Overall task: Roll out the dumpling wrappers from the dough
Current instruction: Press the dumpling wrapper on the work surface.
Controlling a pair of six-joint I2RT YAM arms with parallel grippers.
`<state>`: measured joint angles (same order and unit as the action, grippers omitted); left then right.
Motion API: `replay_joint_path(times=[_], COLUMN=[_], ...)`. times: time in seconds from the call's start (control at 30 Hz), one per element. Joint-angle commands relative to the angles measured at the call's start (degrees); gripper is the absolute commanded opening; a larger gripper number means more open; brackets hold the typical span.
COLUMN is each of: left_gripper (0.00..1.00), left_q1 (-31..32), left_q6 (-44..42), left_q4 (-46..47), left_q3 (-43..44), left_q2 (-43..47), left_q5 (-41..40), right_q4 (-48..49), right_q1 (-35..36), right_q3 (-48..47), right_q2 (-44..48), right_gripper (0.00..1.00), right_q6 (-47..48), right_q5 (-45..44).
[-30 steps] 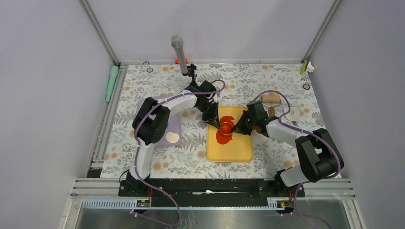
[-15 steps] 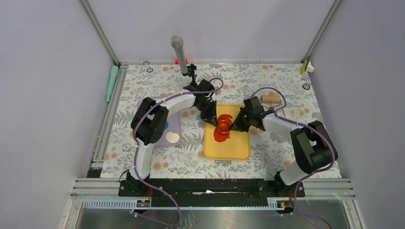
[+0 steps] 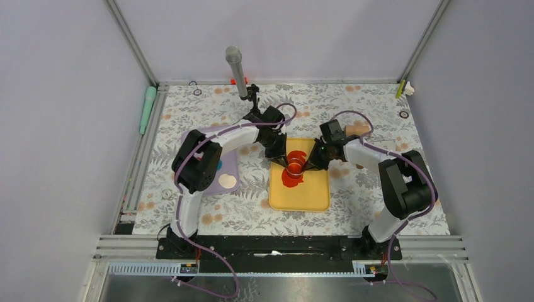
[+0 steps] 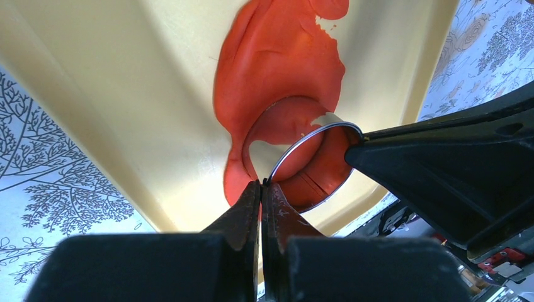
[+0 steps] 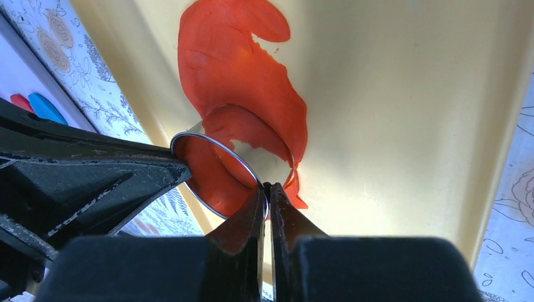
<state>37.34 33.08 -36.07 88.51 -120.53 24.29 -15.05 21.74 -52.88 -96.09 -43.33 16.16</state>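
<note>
A flattened sheet of red dough (image 3: 291, 180) lies on the yellow board (image 3: 303, 198). Both grippers pinch the rim of a metal ring cutter (image 3: 295, 165) standing on the sheet. My left gripper (image 3: 285, 161) is shut on its left rim and my right gripper (image 3: 307, 166) on its right rim. In the left wrist view my gripper (image 4: 261, 184) clamps the ring (image 4: 296, 148) over the dough (image 4: 277, 63), and the ring's shiny outer wall mirrors the red dough and yellow board. The right wrist view shows the same: gripper (image 5: 266, 186), ring (image 5: 232, 157), dough (image 5: 233, 69).
A purple mat (image 3: 230, 165) at the left carries a cream disc (image 3: 228, 182) and a blue disc (image 3: 218, 166). A wooden roller (image 3: 357, 129) and a white round piece (image 3: 387, 148) lie at the right. A microphone on a stand (image 3: 236, 69) rises behind; a green tool (image 3: 147, 108) lies far left.
Both grippers, the ring and the yellow board have shifted slightly left and away. The right arm has folded in closer to the board. Both grips are unchanged.
</note>
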Motion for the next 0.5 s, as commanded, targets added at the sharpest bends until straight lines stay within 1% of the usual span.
replay_joint_path(times=[0.0, 0.2, 0.33, 0.47], left_gripper=[0.0, 0.0, 0.0, 0.0], left_q1=[2.4, 1.9, 1.9, 1.9], left_q6=[-3.2, -4.1, -4.5, -4.6], left_q4=[-4.6, -7.0, -7.3, -7.3], left_q3=[-1.9, 4.8, 5.4, 3.9], left_q2=[-10.0, -13.5, -14.3, -13.9], left_q5=[-12.7, -12.7, -12.5, -12.1], right_q4=[1.8, 2.4, 2.2, 2.9], right_q1=[-1.9, 0.2, 3.3, 4.1], right_q3=[4.4, 11.1, 13.5, 14.4], right_q2=[-4.0, 1.9, 4.5, 5.4], right_gripper=[0.0, 0.0, 0.0, 0.0], right_q6=[2.0, -1.1, -3.4, -5.0], right_q5=[-12.0, -10.1, -10.0, -9.8])
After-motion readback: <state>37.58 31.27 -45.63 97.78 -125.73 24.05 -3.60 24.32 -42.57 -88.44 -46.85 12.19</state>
